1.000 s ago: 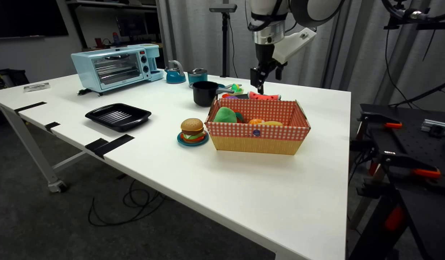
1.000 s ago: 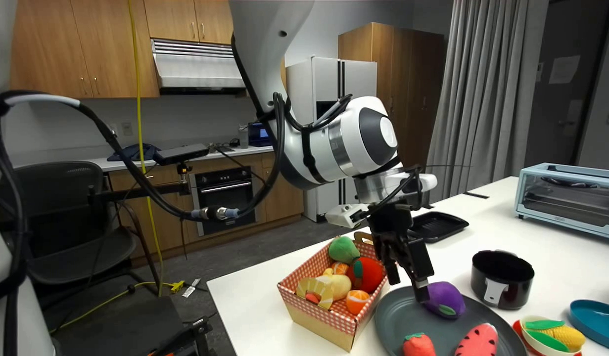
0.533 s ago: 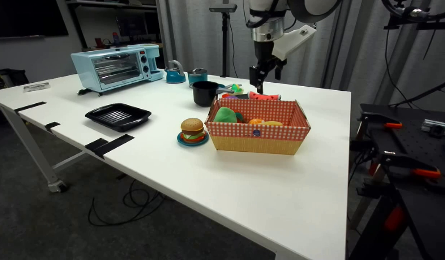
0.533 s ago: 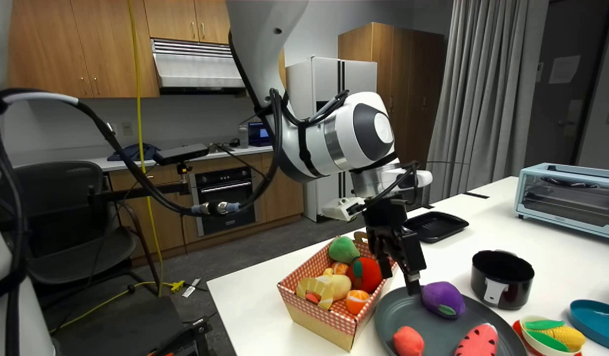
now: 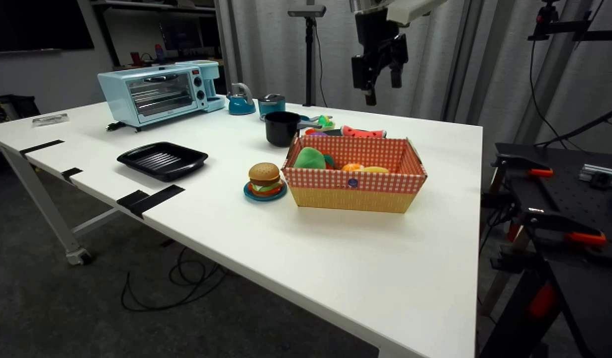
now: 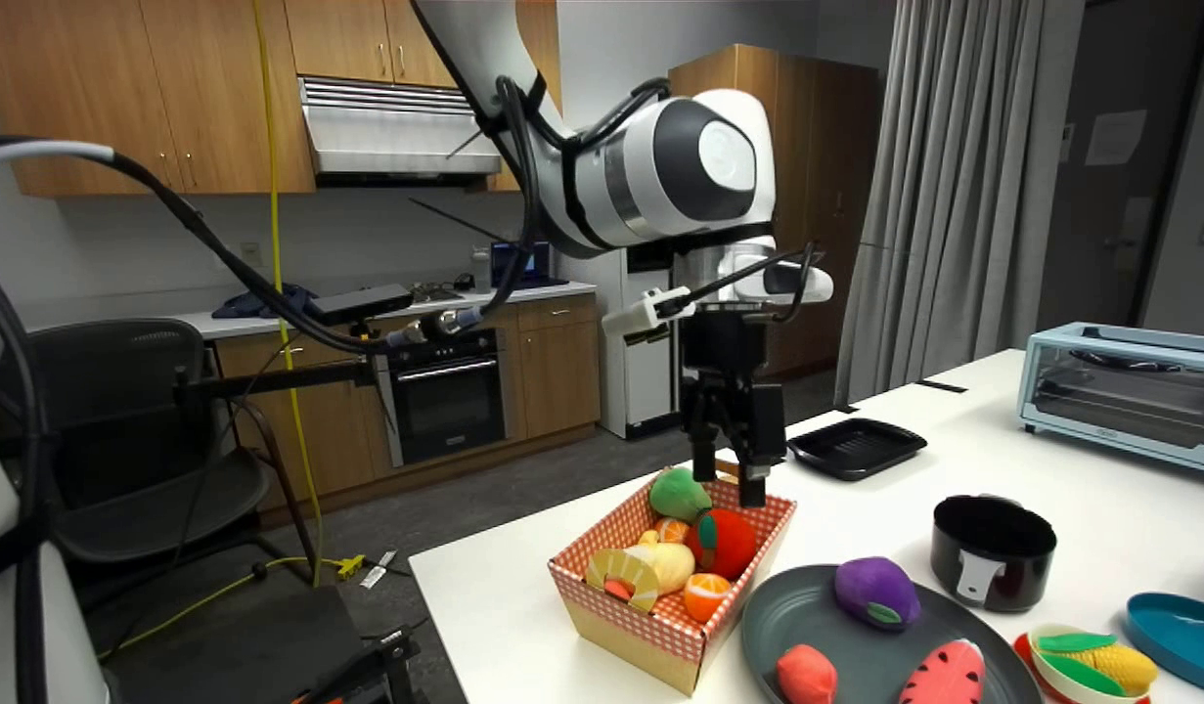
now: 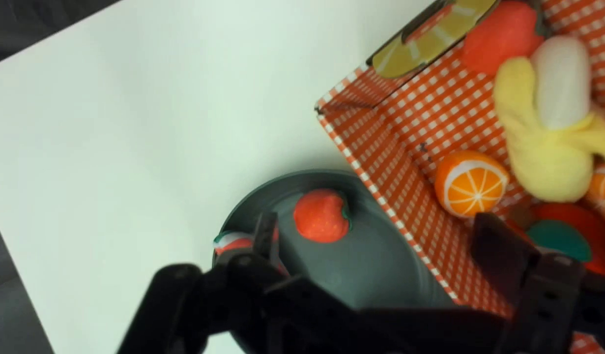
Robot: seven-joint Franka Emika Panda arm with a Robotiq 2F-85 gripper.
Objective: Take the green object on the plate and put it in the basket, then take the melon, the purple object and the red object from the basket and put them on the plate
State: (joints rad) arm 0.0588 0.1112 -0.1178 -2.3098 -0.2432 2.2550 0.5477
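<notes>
Three toys point(image 6: 874, 590) on plate point(image 6: 866, 657), green object point(image 6: 680, 494) in basket point(image 6: 627, 638)

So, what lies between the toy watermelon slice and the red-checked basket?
The toy strawberry, lying on the dark gray plate. In an exterior view it sits between the toy watermelon slice and the red-checked basket; the wrist view agrees.

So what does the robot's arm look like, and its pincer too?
The arm is white and rounded, with black straps and a dark grey cap around a white disc. Black cables with metallic connectors loop beside it. A white housing juts out above the pincer, which is black with two blunt, blocky fingers. No lettering is legible.
</notes>
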